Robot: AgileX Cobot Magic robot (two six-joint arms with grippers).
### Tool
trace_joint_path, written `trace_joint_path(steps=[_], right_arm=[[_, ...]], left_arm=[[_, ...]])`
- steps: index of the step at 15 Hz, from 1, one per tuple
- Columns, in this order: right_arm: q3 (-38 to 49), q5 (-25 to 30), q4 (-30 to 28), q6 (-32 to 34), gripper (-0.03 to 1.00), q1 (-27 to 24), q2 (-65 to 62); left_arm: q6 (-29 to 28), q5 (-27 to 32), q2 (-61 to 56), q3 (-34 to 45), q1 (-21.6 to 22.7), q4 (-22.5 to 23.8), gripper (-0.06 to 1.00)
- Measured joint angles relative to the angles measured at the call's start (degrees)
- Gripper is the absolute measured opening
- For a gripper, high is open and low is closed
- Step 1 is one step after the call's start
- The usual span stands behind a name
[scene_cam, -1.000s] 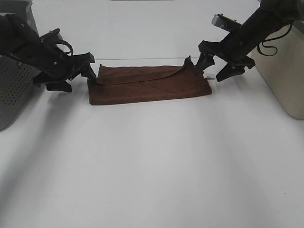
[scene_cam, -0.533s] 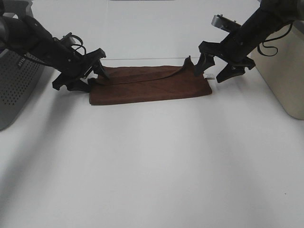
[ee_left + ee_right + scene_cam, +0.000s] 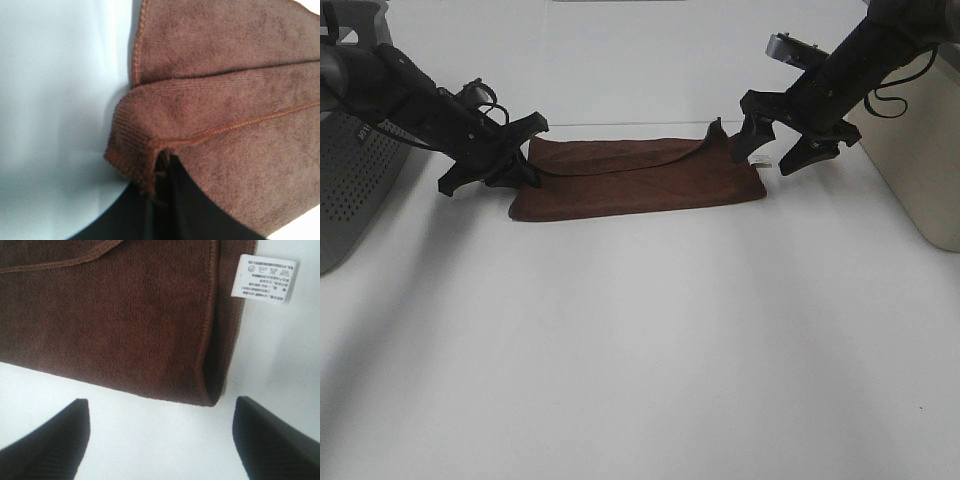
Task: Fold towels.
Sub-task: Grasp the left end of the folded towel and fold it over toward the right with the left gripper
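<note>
On the towel (image 3: 635,182) corner, left claw (image 3: 525,172) now clamped, earlier open

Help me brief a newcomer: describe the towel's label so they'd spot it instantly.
On the white table lies a dark brown towel, folded into a long strip. At its end by the right arm, a small white label pokes out, the only printed white patch there.

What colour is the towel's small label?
The label is white with dark print; clearest in right wrist view.
</note>
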Motion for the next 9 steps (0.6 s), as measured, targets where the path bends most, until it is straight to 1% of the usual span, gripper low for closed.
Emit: trace_joint_path(steps=[1,2,4,5,7,9], right_arm=[[0.00,0.00,-0.69,1.09,0.76,0.00,0.00],[0.00,0.06,-1.38,1.78,0.76,0.00,0.00],[0.00,0.06,-1.72,2.69,0.76,0.00,0.00],[0.00,0.17,-1.78,2.69,0.76,0.00,0.00],[0.00,1.15,-1.89,2.75,0.76,0.00,0.00],[0.00,1.43,-1.95,2.81,0.76,0.00,0.00]], left_arm=[[-0.63,0.74,-0.74,0.00,0.34,2.35,0.02],[-2.69,0.92,-2.12,0.00,0.74,5.61,0.02],[-7.79,0.97,-5.16,-1.32,1.38,14.21,0.02],[-9.11,1.72,-6.02,-2.92,1.26,16.39,0.02],[-10.77,4.87,-6.47,-7.33,0.11,17.48,0.02],[-11.06,8.02,-6.47,-11.12,-2.41,17.36,0.02]])
